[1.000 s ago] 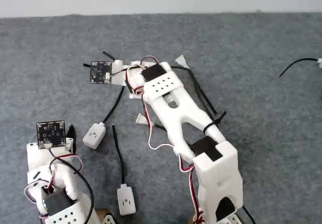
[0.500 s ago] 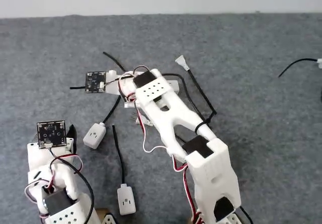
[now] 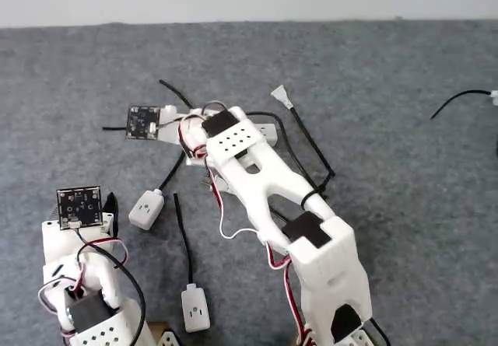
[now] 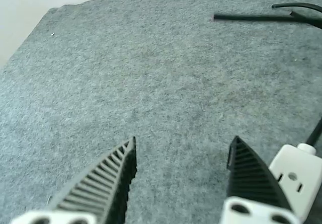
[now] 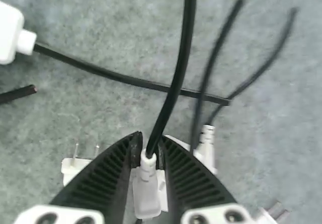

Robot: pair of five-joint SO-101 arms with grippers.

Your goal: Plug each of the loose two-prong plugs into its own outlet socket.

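Right hand (image 5: 149, 139) is clenched on a white plug (image 5: 146, 183), gripping it at the cord end, with its black cable (image 5: 178, 58) running out from between the fingers. The hand sits low over the grey table (image 3: 405, 206), about halfway between the near and far edges and left of centre. A second plug (image 5: 75, 164), two prongs showing, lies just beside one finger. A white outlet socket lies just beside the other finger. A third plug (image 3: 280, 95) lies toward the far edge, apart from the hand.

Left hand (image 4: 183, 142) is released, fingers spread wide, above bare table near the near-left corner. A second white outlet socket (image 3: 145, 208) lies just beside one of its fingers. A third socket (image 3: 194, 307) lies close to the near edge, between the two arms. A loose cord (image 3: 467, 96) lies at the right edge.
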